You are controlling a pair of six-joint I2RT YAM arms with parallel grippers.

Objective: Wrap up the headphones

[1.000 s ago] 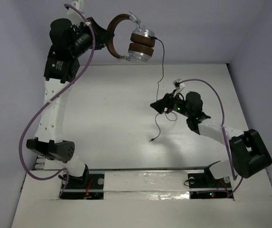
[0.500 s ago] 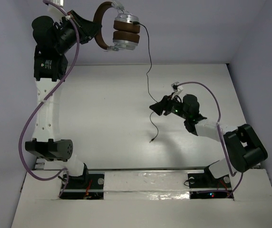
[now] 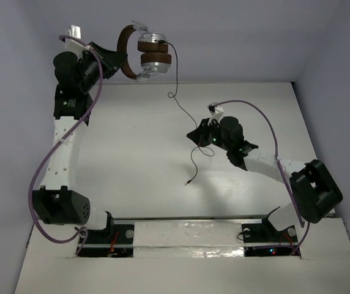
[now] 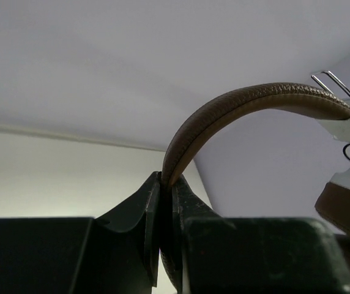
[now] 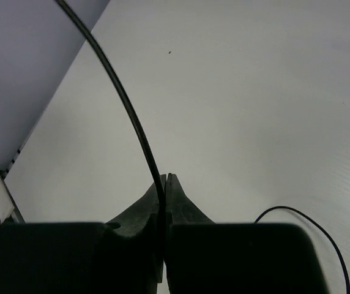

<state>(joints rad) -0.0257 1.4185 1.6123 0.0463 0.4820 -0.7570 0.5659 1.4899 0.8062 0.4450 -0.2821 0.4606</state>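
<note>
L claw (image 4: pixel 166 184) grips headband (image 4: pixel 236 107), R claw (image 5: pixel 164 182) prob. pinches cord (image 5: pixel 126 104).

Left wrist view's right edge is cutting off the ear cups (image 4: pixel 349 184); the left hand (image 4: pixel 166 180) is hiding the gripped end of the headband (image 4: pixel 236 110). The cord (image 5: pixel 123 104) is running off the right wrist view's top edge. From above, its plug (image 3: pixel 188 182) is showing too small to judge.

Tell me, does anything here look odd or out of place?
Nothing looks spilled or broken. The only unusual sight: the headphones hang in mid-air, the left hand pinching their brown headband, while the right hand is shut on the thin dark cord lower down, its loose end trailing below.
</note>
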